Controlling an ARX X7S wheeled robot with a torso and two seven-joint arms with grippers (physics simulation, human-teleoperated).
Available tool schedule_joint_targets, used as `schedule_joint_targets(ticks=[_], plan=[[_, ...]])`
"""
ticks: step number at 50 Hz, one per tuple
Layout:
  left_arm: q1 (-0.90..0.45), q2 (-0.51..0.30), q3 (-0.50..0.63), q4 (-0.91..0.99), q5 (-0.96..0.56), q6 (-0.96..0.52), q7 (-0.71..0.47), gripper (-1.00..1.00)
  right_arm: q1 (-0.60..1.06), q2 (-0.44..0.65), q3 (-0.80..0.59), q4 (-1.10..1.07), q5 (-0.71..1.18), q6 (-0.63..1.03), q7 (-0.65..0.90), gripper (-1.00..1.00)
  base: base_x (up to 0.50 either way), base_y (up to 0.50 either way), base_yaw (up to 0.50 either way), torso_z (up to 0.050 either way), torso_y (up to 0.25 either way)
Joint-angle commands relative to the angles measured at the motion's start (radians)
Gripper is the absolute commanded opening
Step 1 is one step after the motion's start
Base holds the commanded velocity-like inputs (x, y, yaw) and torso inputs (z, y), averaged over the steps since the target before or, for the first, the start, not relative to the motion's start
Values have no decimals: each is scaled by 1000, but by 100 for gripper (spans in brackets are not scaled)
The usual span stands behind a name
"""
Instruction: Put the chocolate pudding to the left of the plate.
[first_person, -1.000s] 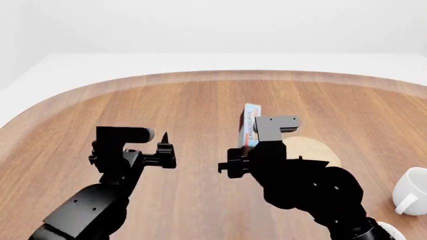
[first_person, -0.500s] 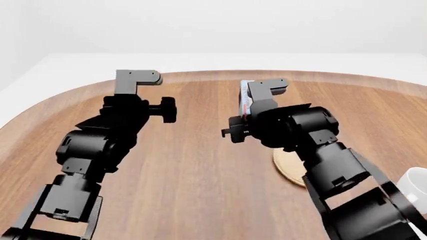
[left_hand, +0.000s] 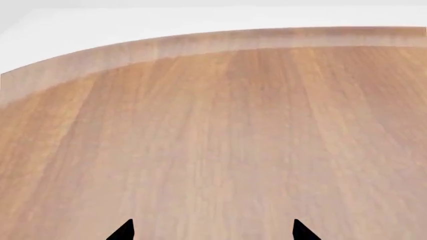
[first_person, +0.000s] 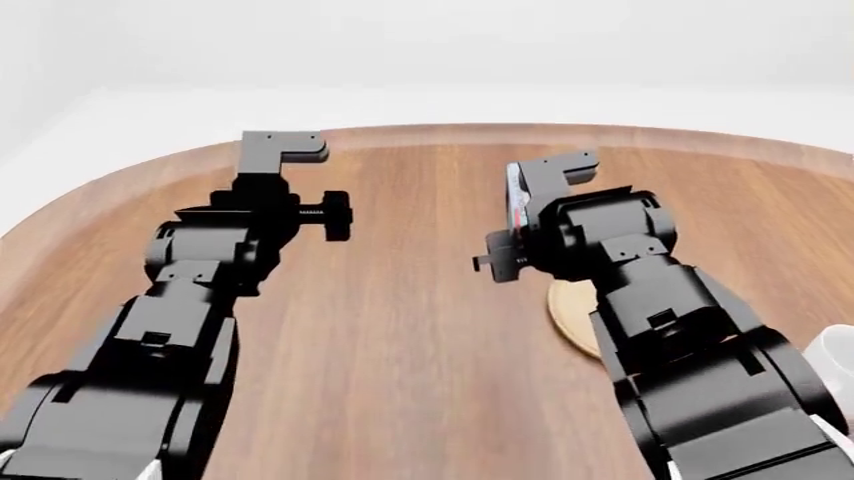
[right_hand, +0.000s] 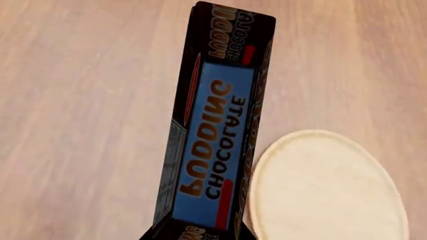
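The chocolate pudding carton (right_hand: 217, 145) is dark brown with a blue panel and is held in my right gripper (right_hand: 200, 235), lifted above the table. In the head view only its thin edge (first_person: 513, 205) shows in front of the right gripper (first_person: 518, 215). The light-tan wooden plate (right_hand: 327, 190) lies on the table just beside the carton; in the head view a sliver of the plate (first_person: 571, 315) shows under my right arm. My left gripper (left_hand: 212, 231) is open and empty over bare wood; in the head view it (first_person: 300, 195) is raised at the left.
The oval wooden table's far rim (first_person: 441, 135) curves across the back, with white floor beyond. A white mug (first_person: 838, 350) peeks out at the right edge behind my right arm. Both black arms cover much of the near table.
Both arms have risen and stretched forward over the table. The right gripper has carried the pudding carton up and a little to the right. The plate is now mostly hidden by the right arm.
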Motion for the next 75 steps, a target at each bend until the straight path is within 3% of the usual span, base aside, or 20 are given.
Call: schedule_joint_targets(ticks=[1,17,30,39,52,75], plan=[[-31,24,-98,-52,110,-2,11,100,5,-9,14,29,-70,-11,-66,-100,0,0,0,0,-250],[-49,32,-149,-52,162,2,30,100,33,-9,-36,29,-19,-17,-95,-100,-2,0,0,0,-250],[-69,31,-165,-52,173,0,34,100,65,-9,177,29,-132,11,-73,-100,-2,0,0,0,-145],[-80,27,-174,-52,175,-11,35,100,83,-10,78,29,14,48,-20,-100,0,0,0,0,0],[-84,24,-180,-52,178,-14,38,100,83,-10,-194,29,316,27,63,-100,0,0,0,0,0],[-84,25,-180,-52,180,-13,31,100,76,-10,-219,29,322,30,68,-100,-1,0,0,0,-140]])
